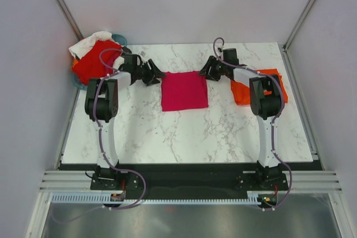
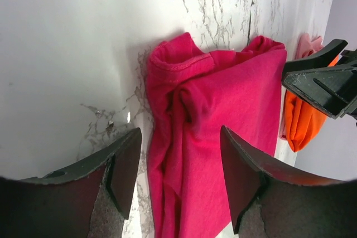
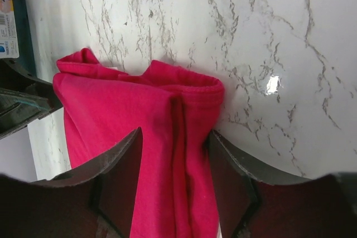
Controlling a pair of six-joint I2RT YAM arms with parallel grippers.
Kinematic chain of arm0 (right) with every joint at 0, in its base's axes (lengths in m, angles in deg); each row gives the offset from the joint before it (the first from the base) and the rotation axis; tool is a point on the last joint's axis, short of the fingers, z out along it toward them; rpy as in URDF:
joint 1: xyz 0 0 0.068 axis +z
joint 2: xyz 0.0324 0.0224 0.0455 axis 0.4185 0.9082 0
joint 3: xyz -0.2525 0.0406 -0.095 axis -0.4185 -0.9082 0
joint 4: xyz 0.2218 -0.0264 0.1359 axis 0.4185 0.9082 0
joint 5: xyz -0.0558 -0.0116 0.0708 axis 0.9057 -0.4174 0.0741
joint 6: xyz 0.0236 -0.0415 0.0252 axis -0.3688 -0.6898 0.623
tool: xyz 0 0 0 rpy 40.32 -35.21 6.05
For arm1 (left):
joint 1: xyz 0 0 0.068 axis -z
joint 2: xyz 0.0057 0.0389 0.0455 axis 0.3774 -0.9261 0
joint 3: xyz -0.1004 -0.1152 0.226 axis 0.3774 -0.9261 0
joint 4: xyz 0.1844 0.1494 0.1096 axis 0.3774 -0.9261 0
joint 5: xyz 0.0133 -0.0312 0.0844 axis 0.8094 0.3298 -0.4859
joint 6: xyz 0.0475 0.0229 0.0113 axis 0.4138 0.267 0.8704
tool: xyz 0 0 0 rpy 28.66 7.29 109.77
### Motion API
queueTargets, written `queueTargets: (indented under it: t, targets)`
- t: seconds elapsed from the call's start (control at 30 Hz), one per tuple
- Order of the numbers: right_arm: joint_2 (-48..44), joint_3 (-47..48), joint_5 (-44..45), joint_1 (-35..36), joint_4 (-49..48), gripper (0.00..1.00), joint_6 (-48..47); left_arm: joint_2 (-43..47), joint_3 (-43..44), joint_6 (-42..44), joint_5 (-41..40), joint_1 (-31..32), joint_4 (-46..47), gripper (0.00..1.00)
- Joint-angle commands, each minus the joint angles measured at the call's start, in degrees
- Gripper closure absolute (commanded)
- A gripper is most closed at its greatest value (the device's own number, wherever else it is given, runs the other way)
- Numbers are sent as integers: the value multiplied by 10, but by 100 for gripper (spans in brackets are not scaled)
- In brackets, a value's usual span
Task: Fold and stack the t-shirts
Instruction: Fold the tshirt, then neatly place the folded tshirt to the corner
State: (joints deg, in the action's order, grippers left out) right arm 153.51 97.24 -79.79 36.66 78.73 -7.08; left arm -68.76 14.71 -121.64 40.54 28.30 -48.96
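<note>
Flanking the far edge of the magenta t-shirt [image 1: 184, 91], my left gripper [image 1: 158, 76] and right gripper [image 1: 204, 73] stand equally near, jaws apart.

On the table [image 1: 184, 132] a folded t-shirt [image 1: 184, 91] lies centred, basket [image 1: 121, 40] far left, another t-shirt [image 1: 240, 94] right.

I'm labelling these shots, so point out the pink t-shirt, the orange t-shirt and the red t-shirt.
pink t-shirt [image 1: 184, 90]: top view, middle of the folded square.
orange t-shirt [image 1: 240, 94]: top view, its exposed left part.
red t-shirt [image 1: 89, 66]: top view, middle of its visible cloth.
</note>
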Motion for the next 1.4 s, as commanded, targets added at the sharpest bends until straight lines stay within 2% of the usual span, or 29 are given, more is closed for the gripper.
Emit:
queueTargets:
  t: [0.0, 0.2, 0.3, 0.33, 0.4, 0.43, 0.53, 0.6, 0.93, 1.13, 1.23, 1.27, 1.37]
  targets:
    - [31, 15, -11, 2, 0, 42, -2, 31, -15, 19, -27, -8, -12, 34]
    - [60, 38, -9, 2, 2, 48, 5, 21, -13, 24, -20, -8, -10, 36]
    - [72, 44, -8, 0, 1, 54, 9, 14, -9, 26, -12, -8, -9, 41]
    - [76, 45, -7, 1, 1, 62, 9, 12, -8, 26, -11, -8, -9, 42]
    - [85, 50, -10, -1, 1, 71, 12, 13, -9, 28, -12, -8, -8, 43]
    - [86, 51, -9, -1, 1, 80, 11, 13, -12, 30, -13, -8, -8, 43]
    - [89, 50, -10, -4, -1, 92, 12, 22, -19, 33, -18, -9, -7, 42]
    - [90, 48, -12, -7, -3, 96, 13, 25, -25, 33, -16, -8, -3, 42]
    - [89, 48, -25, -8, -11, 100, 20, 11, -26, 17, 9, -8, 40, 55]
    - [83, 42, -27, -8, -10, 100, 16, -27, 12, -9, 6, -3, 52, 55]
    - [79, 42, -25, -8, -10, 100, 15, -38, 28, -10, -15, 3, 56, 66]
    - [78, 46, -25, -8, -9, 100, 15, -42, 34, -12, -16, 5, 57, 82]
    - [70, 49, -25, -8, -3, 100, 14, -49, 43, -23, -16, 5, 72, 98]
